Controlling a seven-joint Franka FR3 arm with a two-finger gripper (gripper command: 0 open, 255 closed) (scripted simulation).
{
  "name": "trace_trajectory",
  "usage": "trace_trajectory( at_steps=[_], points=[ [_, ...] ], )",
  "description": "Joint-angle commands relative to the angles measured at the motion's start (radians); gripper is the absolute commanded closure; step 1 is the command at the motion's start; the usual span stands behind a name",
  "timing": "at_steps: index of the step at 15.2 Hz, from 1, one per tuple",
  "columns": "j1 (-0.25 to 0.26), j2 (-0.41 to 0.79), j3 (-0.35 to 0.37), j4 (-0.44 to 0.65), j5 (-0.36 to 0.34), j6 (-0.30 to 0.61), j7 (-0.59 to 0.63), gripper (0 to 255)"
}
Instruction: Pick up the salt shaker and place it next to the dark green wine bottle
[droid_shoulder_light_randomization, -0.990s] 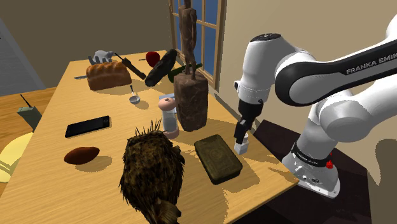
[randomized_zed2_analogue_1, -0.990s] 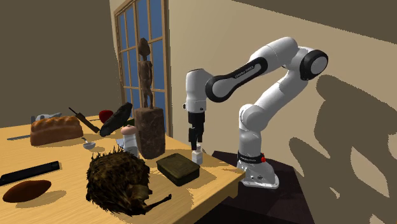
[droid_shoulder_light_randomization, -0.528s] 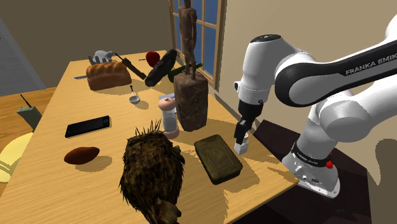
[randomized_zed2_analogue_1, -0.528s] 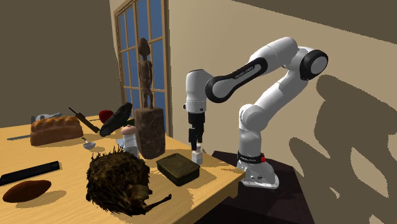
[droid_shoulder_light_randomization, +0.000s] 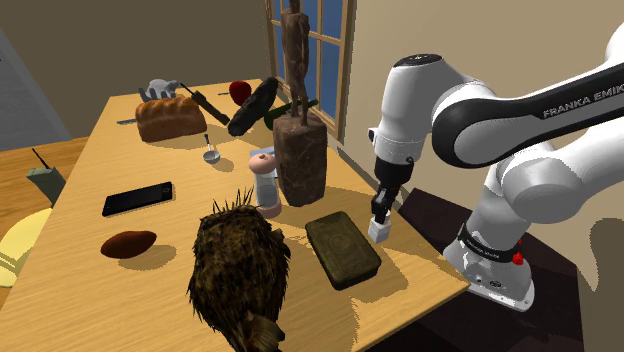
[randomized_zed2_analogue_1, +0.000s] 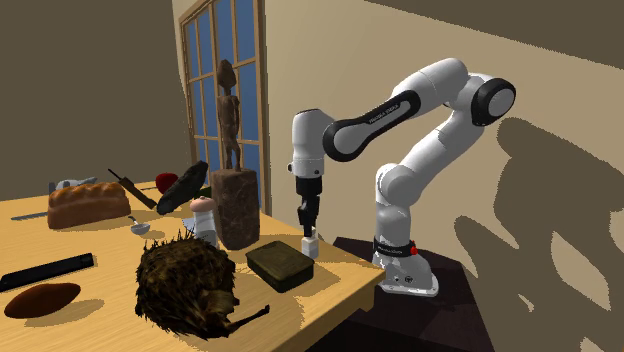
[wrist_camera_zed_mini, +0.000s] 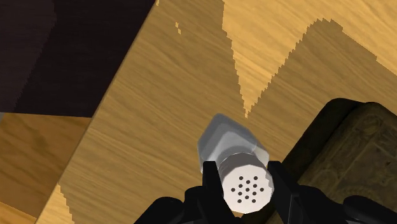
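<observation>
The salt shaker (droid_shoulder_light_randomization: 377, 231) is a small white-grey jar with a perforated cap, standing on the wooden table (droid_shoulder_light_randomization: 120, 290) close to its edge by the stand. My black gripper (droid_shoulder_light_randomization: 381, 213) comes straight down on it. In the wrist view the two fingers (wrist_camera_zed_mini: 207, 175) clasp the cap of the shaker (wrist_camera_zed_mini: 232, 143) from both sides, so my gripper (wrist_camera_zed_mini: 243, 172) is shut on it. From the second exterior view the shaker (randomized_zed2_analogue_1: 310, 244) still rests on the table under the gripper (randomized_zed2_analogue_1: 308, 228). The dark wine bottle (droid_shoulder_light_randomization: 254, 106) leans tilted at the far end, behind the wooden block.
A dark flat tin (droid_shoulder_light_randomization: 342, 249) lies right beside the shaker. A spiky brown object (droid_shoulder_light_randomization: 238, 265) sits on the other side of the tin; a wooden block with a statue (droid_shoulder_light_randomization: 300, 160) and a pink-topped white bottle (droid_shoulder_light_randomization: 264, 180) stand between shaker and wine bottle. A bread loaf (droid_shoulder_light_randomization: 170, 118), a phone (droid_shoulder_light_randomization: 137, 198) and a brown oval (droid_shoulder_light_randomization: 128, 243) lie farther off.
The fingers have closed onto the shaker's cap. The arm and the shaker have hardly moved.
</observation>
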Motion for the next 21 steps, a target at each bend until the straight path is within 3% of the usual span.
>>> trace_trajectory(
  at_steps=[1,21],
  points=[
    [0.000,0.000,0.000,0.000,0.000,0.000,0.000,255],
    [-0.029,-0.085,-0.083,0.211,-0.082,-0.293,0.013,255]
  ],
)
